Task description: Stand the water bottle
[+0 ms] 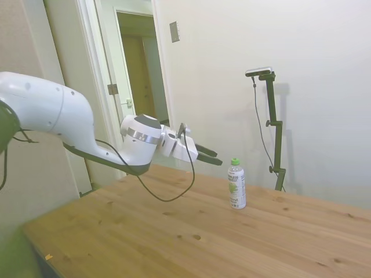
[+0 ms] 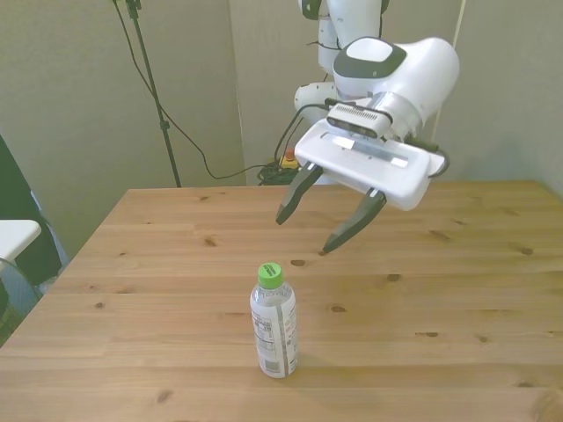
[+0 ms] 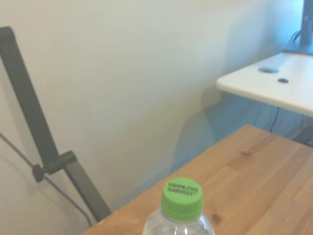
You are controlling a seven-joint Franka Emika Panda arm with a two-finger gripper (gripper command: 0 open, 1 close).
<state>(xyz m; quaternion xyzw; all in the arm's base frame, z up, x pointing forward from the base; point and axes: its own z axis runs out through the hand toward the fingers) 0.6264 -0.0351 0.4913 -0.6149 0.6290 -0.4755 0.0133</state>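
On the wooden counter (image 2: 457, 290) you have one water bottle (image 2: 274, 323), standing upright on its base, green cap (image 2: 270, 274) uppermost, white label with a green mark and dark text facing outward. From the front view it sits near the camera-side edge, roughly mid-width; from the side view it stands alone on bare wood.

Your hand (image 2: 301, 230) hangs in the air, tilted forward, with its two dark fingers spread apart and nothing between them. It is clear of the bottle (no contact), raised off the counter and set back from the bottle, slightly toward the front view's right. In the side view the fingertips (image 1: 215, 161) point at the bottle from the left, level with its cap, with a gap between.

Wrist view: cap and clear shoulders of the bottle close by, printed lettering on the cap top, counter edge and pale wall (image 3: 146, 73) beyond.
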